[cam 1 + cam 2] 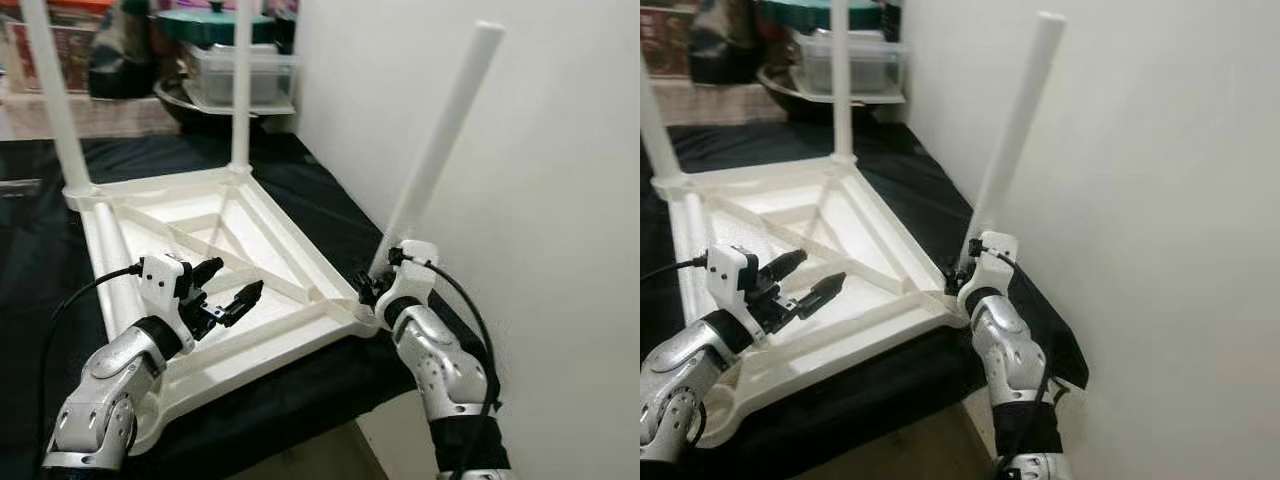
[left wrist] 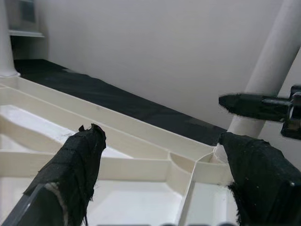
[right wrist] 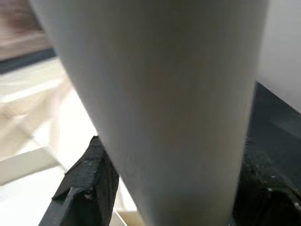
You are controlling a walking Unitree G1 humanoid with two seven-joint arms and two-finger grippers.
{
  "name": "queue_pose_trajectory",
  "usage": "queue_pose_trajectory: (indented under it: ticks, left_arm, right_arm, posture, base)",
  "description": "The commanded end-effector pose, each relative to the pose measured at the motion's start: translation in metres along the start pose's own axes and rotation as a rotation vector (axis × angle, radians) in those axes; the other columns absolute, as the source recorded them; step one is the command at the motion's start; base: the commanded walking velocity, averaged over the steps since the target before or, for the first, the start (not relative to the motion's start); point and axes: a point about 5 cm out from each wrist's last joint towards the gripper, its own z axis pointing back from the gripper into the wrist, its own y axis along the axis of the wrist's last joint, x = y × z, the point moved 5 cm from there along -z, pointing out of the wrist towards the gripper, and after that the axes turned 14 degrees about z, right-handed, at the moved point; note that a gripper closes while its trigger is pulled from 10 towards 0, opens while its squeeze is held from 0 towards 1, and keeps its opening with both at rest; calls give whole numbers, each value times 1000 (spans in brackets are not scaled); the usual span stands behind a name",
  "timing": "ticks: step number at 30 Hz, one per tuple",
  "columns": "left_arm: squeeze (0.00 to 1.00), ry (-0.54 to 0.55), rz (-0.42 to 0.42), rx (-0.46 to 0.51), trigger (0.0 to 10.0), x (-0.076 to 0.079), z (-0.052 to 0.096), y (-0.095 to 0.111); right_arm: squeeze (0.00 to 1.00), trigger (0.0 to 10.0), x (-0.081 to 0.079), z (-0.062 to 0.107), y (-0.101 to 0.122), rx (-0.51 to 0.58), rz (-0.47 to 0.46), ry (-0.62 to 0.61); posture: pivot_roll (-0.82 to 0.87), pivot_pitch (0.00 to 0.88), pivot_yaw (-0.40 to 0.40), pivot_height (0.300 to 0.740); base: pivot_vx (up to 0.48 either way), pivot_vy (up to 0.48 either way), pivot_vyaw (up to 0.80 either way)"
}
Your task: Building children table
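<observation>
On the black desk the tabletop lies upside down, two legs standing at its far corners. At its 4 o'clock corner my right gripper clamps the third leg near its base; its long axis tilts toward 1 o'clock. It looks light, stiff, smooth plastic, so low is the best hold. My left gripper hangs wide over the ribs.

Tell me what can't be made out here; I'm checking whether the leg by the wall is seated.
- Joint of the tilted leg with the tabletop: hidden by the right gripper in the eye views, out of focus in the right wrist view.
- Tops of the two far legs: cut off by the top edge.
- Tabletop's near corner: hidden behind the left arm.
</observation>
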Motion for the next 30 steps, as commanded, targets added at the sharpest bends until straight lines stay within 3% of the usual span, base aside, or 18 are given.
queue_pose_trajectory:
  ticks: [1,2,3,5,6,10,15,16,17,18,20,21,22,24,25,26,28,30]
  left_arm:
    - [0,-17,7,-6,10000,3,-2,-1]
    - [0,-17,7,-6,10000,3,-2,-1]
    - [0,-17,11,-2,10000,3,-3,-1]
    - [0,-17,11,-2,10000,3,-3,-1]
    - [0,-17,13,2,10000,3,-3,0]
    - [0,-11,14,9,10000,3,-4,0]
    - [0,-7,13,11,10000,2,-3,0]
    - [0,-5,14,12,10000,3,-2,0]
    - [0,-4,14,13,10000,3,-2,0]
    - [0,-5,15,12,10000,3,-1,0]
    - [0,-5,15,12,10000,3,-1,0]
    - [0,-6,17,12,10000,4,-1,0]
    - [0,-6,17,12,10000,4,-1,0]
    - [0,-11,20,11,10000,4,-2,0]
    - [0,-11,20,11,10000,4,-2,0]
    - [0,-12,21,11,10000,4,-2,0]
    - [0,-12,21,11,10000,4,-2,0]
    - [0,-11,21,11,10000,4,-2,0]
  right_arm:
    - [0,10000,-38,3,38,164,31,294]
    - [0,10000,-38,3,38,164,31,294]
    - [0,10000,-48,14,50,221,69,444]
    - [0,10000,-48,14,50,221,69,444]
    - [0,10000,-59,26,57,258,102,589]
    - [0,10000,-89,47,47,243,225,832]
    - [0,10000,-95,42,36,222,257,848]
    - [0,5176,-93,35,30,200,277,818]
    - [0,1765,-88,24,21,151,311,750]
    - [0,0,-74,8,8,69,332,625]
    - [0,0,-74,8,8,69,332,625]
    - [0,0,-50,-9,-8,-50,330,441]
    - [0,0,-50,-9,-8,-50,330,441]
    - [0,0,0,-21,-30,-215,293,99]
    - [0,0,0,-21,-30,-215,293,99]
    - [0,0,34,-17,-40,-278,227,-139]
    - [0,0,34,-17,-40,-278,227,-139]
    - [0,0,78,10,-48,-313,173,-520]
  posture:
    - [128,0,-157,740]
    - [128,0,-157,740]
    - [125,0,-159,740]
    - [125,0,-159,740]
    - [125,0,-159,740]
    - [144,0,-178,740]
    - [155,0,-187,740]
    - [156,0,-187,740]
    - [152,0,-184,740]
    - [151,0,-183,740]
    - [151,0,-183,740]
    - [150,0,-182,740]
    - [150,0,-182,740]
    - [142,0,-178,740]
    - [142,0,-178,740]
    - [144,0,-180,740]
    - [144,0,-180,740]
    - [146,0,-178,740]
  base:
    - [0,0,0]
    - [0,0,0]
    - [0,0,0]
    - [0,0,0]
    - [0,0,0]
    - [0,0,0]
    - [0,0,0]
    - [0,0,0]
    - [0,0,0]
    - [0,0,0]
    - [0,0,0]
    - [0,0,0]
    - [0,0,0]
    - [0,0,0]
    - [0,0,0]
    - [0,0,0]
    - [0,0,0]
    - [0,0,0]
